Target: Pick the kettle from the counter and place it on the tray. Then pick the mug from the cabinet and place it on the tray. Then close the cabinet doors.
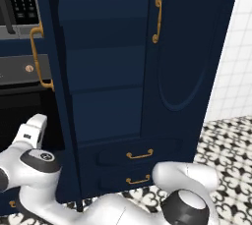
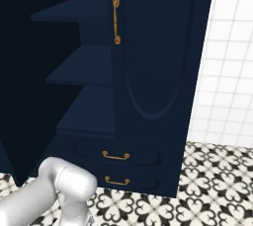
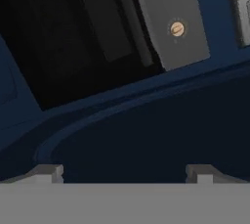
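The cabinet [image 1: 106, 71] stands ahead with bare navy shelves [image 2: 84, 67]. Its right door [image 1: 187, 62] is closed, with a gold bar handle [image 1: 157, 20]. The left door [image 1: 59, 96] is swung out towards me and seen nearly edge-on, its handle [image 1: 35, 57] facing the oven side. My white hand [image 1: 33, 129] is low on the left, outside that open door. My gripper [image 3: 124, 171] is open and holds nothing, its fingertips [image 3: 49, 171] set wide apart close to a navy panel with curved moulding [image 3: 146, 135]. The kettle, mug, tray and counter are out of view.
A black oven with a grey control strip and brass knob [image 3: 177, 28] sits left of the cabinet, below a microwave [image 1: 19, 3]. Two drawers with gold handles [image 1: 139, 154] lie under the shelves. A white tiled wall [image 1: 236, 62] and patterned floor [image 1: 226, 145] are on the right.
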Controlling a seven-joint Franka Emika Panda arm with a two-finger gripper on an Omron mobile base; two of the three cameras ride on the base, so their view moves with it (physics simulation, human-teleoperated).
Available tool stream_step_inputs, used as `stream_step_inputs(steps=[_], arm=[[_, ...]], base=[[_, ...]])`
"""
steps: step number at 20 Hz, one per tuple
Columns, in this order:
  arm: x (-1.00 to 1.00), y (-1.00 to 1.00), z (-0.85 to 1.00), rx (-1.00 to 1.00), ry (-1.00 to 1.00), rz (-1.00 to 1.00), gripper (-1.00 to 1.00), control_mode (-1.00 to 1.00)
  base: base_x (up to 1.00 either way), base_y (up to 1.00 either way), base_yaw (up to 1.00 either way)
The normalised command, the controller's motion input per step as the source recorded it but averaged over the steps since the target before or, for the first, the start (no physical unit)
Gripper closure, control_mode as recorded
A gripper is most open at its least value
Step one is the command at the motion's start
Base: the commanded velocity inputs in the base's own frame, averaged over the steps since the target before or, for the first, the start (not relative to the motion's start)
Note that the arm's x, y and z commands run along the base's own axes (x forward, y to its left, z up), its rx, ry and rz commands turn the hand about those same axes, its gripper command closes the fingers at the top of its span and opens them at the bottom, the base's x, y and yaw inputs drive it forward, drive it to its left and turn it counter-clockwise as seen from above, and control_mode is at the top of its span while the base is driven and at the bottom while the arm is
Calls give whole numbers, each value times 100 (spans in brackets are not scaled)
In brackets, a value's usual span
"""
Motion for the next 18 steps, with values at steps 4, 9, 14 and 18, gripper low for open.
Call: stream_step_inputs(steps=[4,9,14,18], arm=[[95,48,-48,-14,0,-31,-100,-100],[80,12,-30,-7,0,-29,-100,-100],[33,-32,-6,0,0,-21,-100,-100],[30,-58,0,0,0,-9,-100,-100]], base=[[0,0,0],[0,0,0],[0,0,0],[0,0,0]])
